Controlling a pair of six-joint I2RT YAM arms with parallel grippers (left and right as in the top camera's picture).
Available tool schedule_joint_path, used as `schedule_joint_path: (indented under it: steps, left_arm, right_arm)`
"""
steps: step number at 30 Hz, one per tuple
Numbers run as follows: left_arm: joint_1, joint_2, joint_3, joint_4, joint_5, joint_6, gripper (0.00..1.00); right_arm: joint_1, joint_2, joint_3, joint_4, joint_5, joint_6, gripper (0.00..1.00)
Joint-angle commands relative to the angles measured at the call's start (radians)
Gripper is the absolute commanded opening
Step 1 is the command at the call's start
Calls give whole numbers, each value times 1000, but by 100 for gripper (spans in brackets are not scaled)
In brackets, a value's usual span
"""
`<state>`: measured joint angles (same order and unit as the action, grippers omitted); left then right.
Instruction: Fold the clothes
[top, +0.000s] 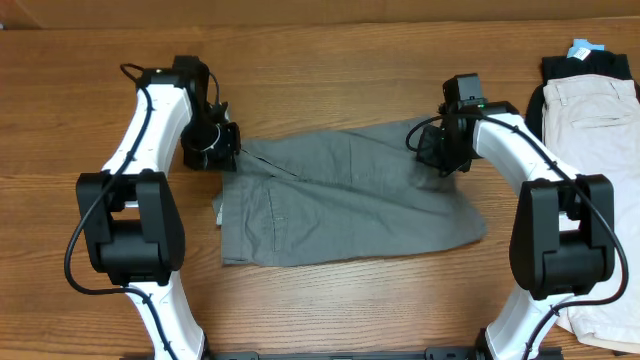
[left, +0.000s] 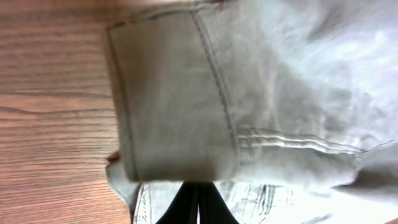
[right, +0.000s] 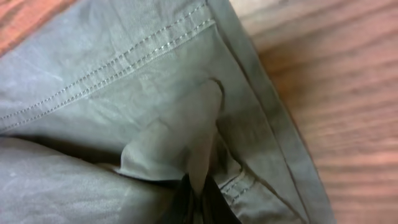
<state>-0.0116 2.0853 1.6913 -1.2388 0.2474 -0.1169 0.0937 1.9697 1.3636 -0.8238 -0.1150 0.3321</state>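
1. The shorts (top: 345, 200) lie spread in the middle of the wooden table (top: 330, 60), waist end toward the robot's left and leg ends toward its right.
2. They are medium grey, mostly flat, with some creases across the middle (a paler sliver of the inside shows at the left edge).
3. The left gripper (top: 225, 150) sits at the far left corner of the shorts, touching the cloth at the waist end.
4. In the left wrist view the left gripper (left: 198, 198) has its dark fingers (left: 180, 211) drawn together, with only a thin line between them, pinching the cloth of the shorts (left: 280, 81) beside a wide stitched band (left: 171, 93); bare table (left: 50, 93) shows to the side.
5. The right gripper (top: 437, 150) rests on the far right corner of the shorts, at a leg end.
6. In the right wrist view the right gripper (right: 194, 190) is clamped narrow on a small raised fold of the shorts (right: 180, 137), just beside a double-stitched hem (right: 124, 62); the table (right: 348, 93) shows past the cloth edge.
7. Well apart from the shorts, at the right edge of the table, a beige garment (top: 590, 110) lies over a black garment (top: 590, 66) with a blue tag (top: 583, 48).
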Motion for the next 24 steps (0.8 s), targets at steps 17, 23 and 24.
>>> schedule_joint_path:
  steps: [17,23,24]
  left_arm:
    - [12,-34,37,-7,-31,-26,95]
    - [12,56,37,68,16,-18,80]
    - [12,64,37,80,17,-18,80]
  right_arm:
    - [-21,-107,85,-61,16,9,4]
    - [-21,-107,85,-65,16,9,4]
    - [-21,-107,85,-65,16,9,4]
